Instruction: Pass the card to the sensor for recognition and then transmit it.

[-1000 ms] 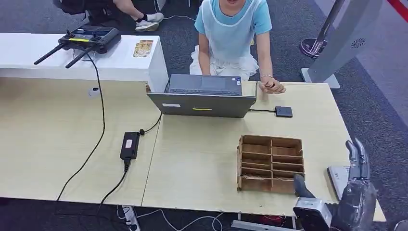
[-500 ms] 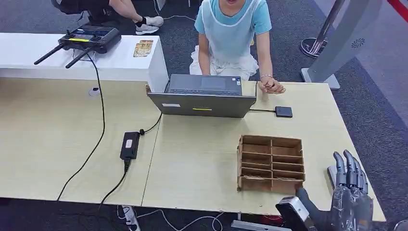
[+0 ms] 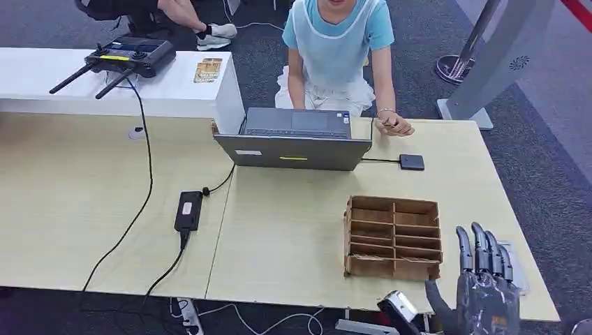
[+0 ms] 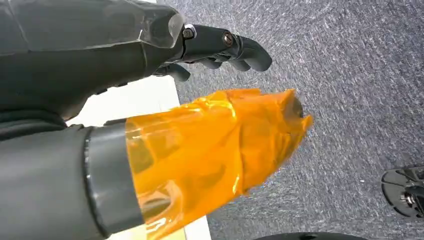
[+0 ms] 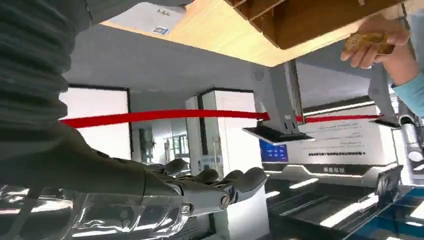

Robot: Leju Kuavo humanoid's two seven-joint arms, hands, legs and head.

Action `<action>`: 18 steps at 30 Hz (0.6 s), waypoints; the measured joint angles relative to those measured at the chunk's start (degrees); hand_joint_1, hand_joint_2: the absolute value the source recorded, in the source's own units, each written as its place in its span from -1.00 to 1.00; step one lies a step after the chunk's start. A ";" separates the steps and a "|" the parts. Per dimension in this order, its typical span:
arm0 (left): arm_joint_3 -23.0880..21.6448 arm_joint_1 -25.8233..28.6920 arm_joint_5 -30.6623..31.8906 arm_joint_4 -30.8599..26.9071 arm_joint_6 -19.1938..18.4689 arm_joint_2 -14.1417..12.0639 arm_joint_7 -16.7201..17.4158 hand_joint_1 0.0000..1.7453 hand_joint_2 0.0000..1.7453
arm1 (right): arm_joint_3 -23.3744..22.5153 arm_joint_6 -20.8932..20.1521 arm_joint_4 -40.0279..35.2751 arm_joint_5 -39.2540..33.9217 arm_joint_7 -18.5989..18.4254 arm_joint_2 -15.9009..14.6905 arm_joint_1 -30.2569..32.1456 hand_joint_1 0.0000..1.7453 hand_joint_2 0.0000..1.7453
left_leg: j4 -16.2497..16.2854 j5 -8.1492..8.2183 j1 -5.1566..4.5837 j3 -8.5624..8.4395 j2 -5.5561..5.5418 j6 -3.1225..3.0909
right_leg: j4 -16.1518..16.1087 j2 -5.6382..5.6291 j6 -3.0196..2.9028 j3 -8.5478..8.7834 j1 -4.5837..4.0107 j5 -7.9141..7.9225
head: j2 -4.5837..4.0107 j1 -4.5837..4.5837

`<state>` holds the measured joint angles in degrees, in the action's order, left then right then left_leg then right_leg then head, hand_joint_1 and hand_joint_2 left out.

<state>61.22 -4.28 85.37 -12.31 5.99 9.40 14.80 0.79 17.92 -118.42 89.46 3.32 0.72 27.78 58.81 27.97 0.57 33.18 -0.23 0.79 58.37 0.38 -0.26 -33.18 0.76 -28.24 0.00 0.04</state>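
right hand [image 3: 482, 289] lowers at the table's near edge, now just right of the wooden organizer [image 3: 393, 238]; fingers stay straight and apart, holding nothing. White device [image 3: 515, 258] more exposed.

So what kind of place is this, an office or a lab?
Probably a robot demo or test space set up like an office: a laptop on a desk, an antenna remote controller, grey carpet and a person seated opposite.

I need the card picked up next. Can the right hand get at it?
Not yet: the right hand is open and empty, but the card is in the seated person's fingers.
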 joint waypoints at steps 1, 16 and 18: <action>0.00 -0.02 0.24 0.00 -0.02 -0.02 -0.09 -1.00 -1.00 | 1.63 0.00 0.70 0.33 -3.35 -2.55 -0.27 -1.00 1.00 | 0.00 0.00 0.00 0.00 0.00 0.00 | 0.00 0.00 0.00 0.01 0.00 0.00 | 0.02 0.00; 0.00 -0.10 1.55 0.00 -0.53 -0.15 -0.76 -1.00 -1.00 | 14.81 -0.42 7.95 0.72 -13.33 -16.93 -7.40 -1.00 1.00 | 0.01 0.00 -0.01 -0.02 0.02 0.00 | -0.01 0.00 0.01 0.02 0.01 0.01 | 0.02 0.02; 0.00 -0.11 1.70 0.00 -0.55 -0.18 -0.83 -1.00 -1.00 | 15.49 -0.44 8.52 0.72 -14.02 -17.85 -8.14 -1.00 1.00 | 0.01 0.00 -0.01 -0.02 0.02 0.00 | -0.01 0.00 0.01 0.02 0.01 0.01 | 0.00 -0.02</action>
<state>61.22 -4.39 87.08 -12.31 5.44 9.22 13.97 16.28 17.49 -109.90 90.18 -10.71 -17.13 19.63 58.82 27.97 0.57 33.16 -0.22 0.79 58.35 0.39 -0.25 -33.15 0.77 -28.24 0.00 0.02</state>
